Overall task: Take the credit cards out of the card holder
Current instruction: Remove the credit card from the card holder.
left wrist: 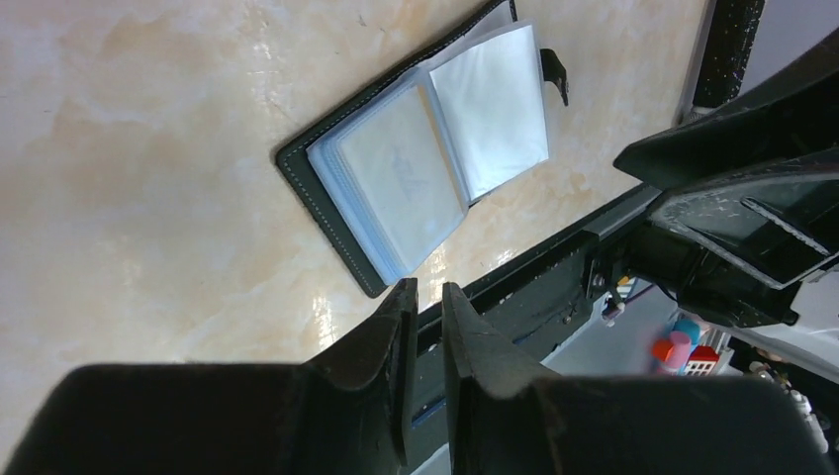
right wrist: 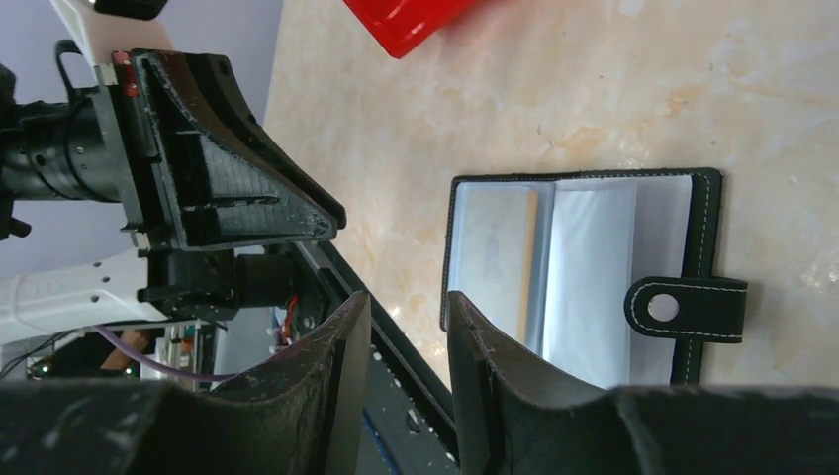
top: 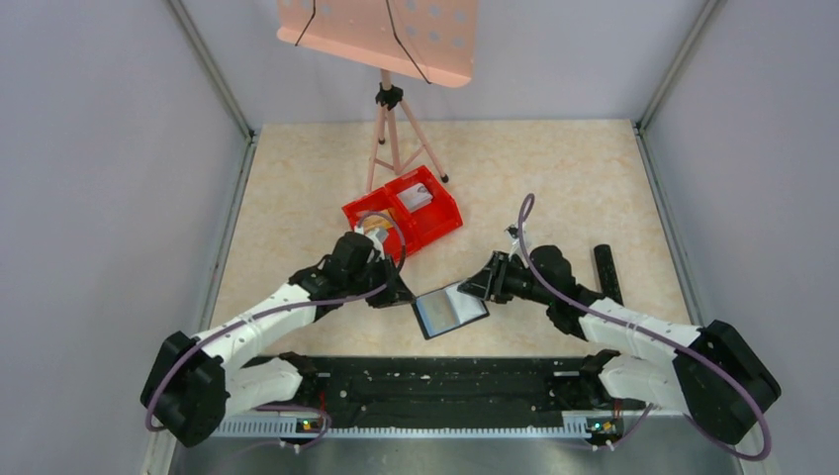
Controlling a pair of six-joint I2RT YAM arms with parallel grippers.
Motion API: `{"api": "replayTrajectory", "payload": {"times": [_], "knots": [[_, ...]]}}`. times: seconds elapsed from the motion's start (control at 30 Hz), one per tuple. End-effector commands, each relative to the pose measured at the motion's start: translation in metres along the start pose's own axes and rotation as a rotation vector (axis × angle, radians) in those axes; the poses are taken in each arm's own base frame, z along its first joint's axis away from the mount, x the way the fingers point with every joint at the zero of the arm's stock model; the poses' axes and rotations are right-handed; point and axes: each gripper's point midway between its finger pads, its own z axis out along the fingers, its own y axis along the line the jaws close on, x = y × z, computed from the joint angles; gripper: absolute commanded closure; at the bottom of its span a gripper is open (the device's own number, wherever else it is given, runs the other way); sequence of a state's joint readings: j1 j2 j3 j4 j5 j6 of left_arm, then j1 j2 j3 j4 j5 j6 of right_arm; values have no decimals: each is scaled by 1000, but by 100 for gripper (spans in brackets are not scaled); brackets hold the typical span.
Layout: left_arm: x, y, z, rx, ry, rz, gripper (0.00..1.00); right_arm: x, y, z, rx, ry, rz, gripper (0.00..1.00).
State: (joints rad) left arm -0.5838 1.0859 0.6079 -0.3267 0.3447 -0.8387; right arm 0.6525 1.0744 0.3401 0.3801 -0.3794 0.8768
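Observation:
The black card holder lies open on the table between my two grippers, its clear pockets facing up. In the left wrist view the card holder shows a pale card in its left pocket, with the side tab at the far edge. In the right wrist view the card holder shows the tan edge of a card at the fold. My left gripper hovers at the holder's left edge, its jaws a narrow gap apart and empty. My right gripper is open and empty at the holder's upper right.
A red two-compartment bin stands just behind the left gripper, with a tan thing and a pale thing inside. A pink tripod stand is behind it. A black bar lies to the right. A black rail runs along the near edge.

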Motion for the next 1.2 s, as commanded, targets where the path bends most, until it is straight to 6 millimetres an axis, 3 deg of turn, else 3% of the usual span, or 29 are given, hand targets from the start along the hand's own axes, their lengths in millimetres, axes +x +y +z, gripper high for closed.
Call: {"api": "replayTrajectory", "payload": {"times": [0.0,0.17,0.5,0.6,0.9,1.17], "knots": [[-6,-15,20,69,-51,15,80,3,5,8,-46,15,-47,66],[1,-6,43,60,-52,32,89,17,-2,21,-56,90,-65,67],[18,8,74,58,-3,22,92,34,-18,42,-53,181,-62,69],[24,17,81,28,15,14,93,39,-27,45,-30,193,-63,65],[28,24,82,-6,20,9,94,58,-34,56,-34,241,-53,64],[24,18,75,-12,10,12,94,52,-31,54,-16,222,-62,68]]}}
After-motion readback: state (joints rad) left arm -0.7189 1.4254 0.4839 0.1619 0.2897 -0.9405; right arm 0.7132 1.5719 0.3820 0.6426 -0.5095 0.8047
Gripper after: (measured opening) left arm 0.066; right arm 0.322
